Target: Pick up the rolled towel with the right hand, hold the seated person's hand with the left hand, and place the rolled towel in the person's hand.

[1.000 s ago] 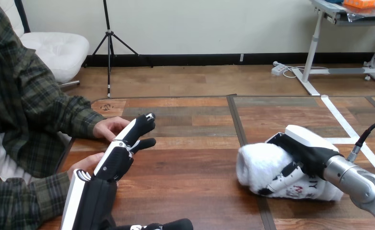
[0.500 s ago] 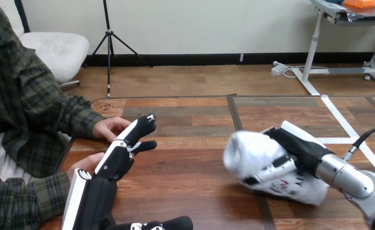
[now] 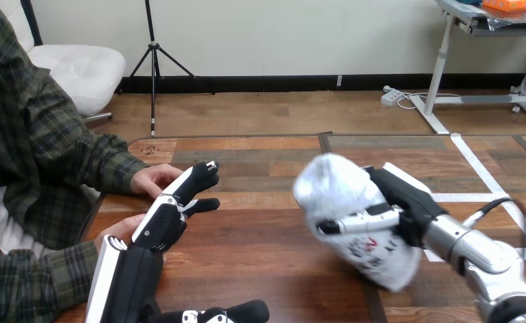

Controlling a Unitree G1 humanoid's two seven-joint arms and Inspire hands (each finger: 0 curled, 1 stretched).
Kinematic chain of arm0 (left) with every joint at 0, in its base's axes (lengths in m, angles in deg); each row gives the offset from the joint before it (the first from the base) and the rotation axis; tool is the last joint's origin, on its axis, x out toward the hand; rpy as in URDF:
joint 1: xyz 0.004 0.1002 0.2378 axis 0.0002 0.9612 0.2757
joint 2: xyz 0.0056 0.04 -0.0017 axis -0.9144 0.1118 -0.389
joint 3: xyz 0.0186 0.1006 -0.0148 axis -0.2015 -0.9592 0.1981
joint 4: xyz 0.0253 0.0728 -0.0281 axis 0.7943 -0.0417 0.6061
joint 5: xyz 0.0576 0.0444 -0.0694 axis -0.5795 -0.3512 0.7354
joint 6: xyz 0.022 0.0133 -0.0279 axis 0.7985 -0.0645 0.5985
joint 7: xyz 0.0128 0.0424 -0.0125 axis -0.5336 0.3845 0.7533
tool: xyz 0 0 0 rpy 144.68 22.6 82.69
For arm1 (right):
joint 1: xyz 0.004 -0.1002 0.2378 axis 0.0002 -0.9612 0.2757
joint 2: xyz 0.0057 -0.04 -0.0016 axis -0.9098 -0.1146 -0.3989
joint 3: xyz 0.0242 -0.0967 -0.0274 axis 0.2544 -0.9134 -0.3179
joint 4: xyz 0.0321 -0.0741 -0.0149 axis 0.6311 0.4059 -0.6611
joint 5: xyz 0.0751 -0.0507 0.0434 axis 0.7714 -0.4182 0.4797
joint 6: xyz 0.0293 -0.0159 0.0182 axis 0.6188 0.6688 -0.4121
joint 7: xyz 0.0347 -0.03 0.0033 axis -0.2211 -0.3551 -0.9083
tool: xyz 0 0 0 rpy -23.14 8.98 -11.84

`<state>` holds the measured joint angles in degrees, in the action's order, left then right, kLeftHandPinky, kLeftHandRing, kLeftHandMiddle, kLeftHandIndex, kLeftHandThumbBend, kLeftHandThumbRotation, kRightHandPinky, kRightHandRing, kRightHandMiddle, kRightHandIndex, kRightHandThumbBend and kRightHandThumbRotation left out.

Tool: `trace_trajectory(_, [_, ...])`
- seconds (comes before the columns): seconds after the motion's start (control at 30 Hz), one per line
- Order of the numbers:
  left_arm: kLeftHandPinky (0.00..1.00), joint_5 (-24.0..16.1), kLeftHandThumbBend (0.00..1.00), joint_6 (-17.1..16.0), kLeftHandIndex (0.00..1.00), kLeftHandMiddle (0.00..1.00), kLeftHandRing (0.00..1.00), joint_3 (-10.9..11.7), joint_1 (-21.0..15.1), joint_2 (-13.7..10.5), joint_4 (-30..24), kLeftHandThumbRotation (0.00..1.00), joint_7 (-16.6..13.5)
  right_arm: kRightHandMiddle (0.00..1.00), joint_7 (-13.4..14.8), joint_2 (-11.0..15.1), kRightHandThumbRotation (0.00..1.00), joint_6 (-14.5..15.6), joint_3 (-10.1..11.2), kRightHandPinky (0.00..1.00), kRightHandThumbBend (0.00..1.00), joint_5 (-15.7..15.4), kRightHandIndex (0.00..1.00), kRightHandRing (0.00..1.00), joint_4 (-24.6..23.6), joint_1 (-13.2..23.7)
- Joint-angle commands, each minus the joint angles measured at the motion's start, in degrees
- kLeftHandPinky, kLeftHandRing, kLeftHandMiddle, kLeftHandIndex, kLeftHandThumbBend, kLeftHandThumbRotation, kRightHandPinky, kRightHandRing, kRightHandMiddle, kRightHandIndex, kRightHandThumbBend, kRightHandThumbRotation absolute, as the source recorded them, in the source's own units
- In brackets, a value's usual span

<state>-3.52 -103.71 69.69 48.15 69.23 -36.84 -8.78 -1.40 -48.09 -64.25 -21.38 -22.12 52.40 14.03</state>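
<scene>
A wooden table of mixed brown planks is seen, crossed from its far edge to its near edge by a dark seam, with a strip of white tape laid along its right side.

The rolled towel is gripped in the right hand, whose fingers are curled round its middle. The towel is held tilted over the seam in the table's right half, its upper end turned towards the far left, and it appears to be raised clear of the wood.

Near the left edge, the left hand is held with its fingers straight and pointed towards the far edge. The person's farther hand is seen at its fingertips, and the person's nearer hand just beside its palm. Whether either is touched cannot be told.
</scene>
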Motion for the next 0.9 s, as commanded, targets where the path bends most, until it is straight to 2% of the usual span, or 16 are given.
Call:
trace_trajectory(0.0, [0.75,1.27,1.00,0.07,0.85,0.88,0.86,0.96,-2.79,-0.06,-2.79,0.40,0.04,0.19,-5.22,-3.55,0.00,2.79,5.42,0.09,0.69,5.67,0.19,0.13,-2.68,1.88])
trace_trajectory(0.13, [0.76,1.69,1.00,0.25,0.85,0.88,0.86,1.05,-2.82,-0.30,-2.71,0.39,0.14,0.18,-10.63,-4.98,0.00,6.38,9.06,0.08,0.69,10.45,0.19,0.13,-3.17,2.70])
trace_trajectory(0.23, [0.76,1.41,1.00,0.48,0.85,0.88,0.86,1.41,-2.79,-0.55,-2.77,0.38,0.11,0.18,-13.58,-5.89,0.00,8.81,11.18,0.08,0.69,13.37,0.19,0.12,-3.57,3.22])
trace_trajectory(0.33, [0.76,0.21,1.00,0.77,0.85,0.88,0.87,2.26,-2.75,-0.64,-3.04,0.38,-0.19,0.18,-15.37,-6.75,0.00,10.34,12.72,0.08,0.69,15.51,0.18,0.12,-4.11,3.60])
trace_trajectory(0.6, [0.74,-4.30,1.00,2.96,0.85,0.87,0.85,5.09,-1.91,0.22,-5.63,0.39,-1.58,0.17,-16.55,-8.49,0.00,11.53,14.65,0.08,0.68,17.86,0.17,0.11,-5.78,3.94])
trace_trajectory(0.8, [0.72,-11.52,1.00,4.12,0.84,0.85,0.82,8.83,-1.35,1.13,-8.17,0.38,-4.29,0.16,-17.57,-9.79,0.00,11.19,15.55,0.07,0.67,18.92,0.16,0.11,-7.34,3.76])
trace_trajectory(0.87, [0.71,-13.92,1.00,5.52,0.84,0.85,0.81,9.93,-0.66,1.32,-9.73,0.39,-5.11,0.16,-18.17,-10.18,0.00,11.10,15.75,0.07,0.66,19.44,0.15,0.11,-7.87,3.58])
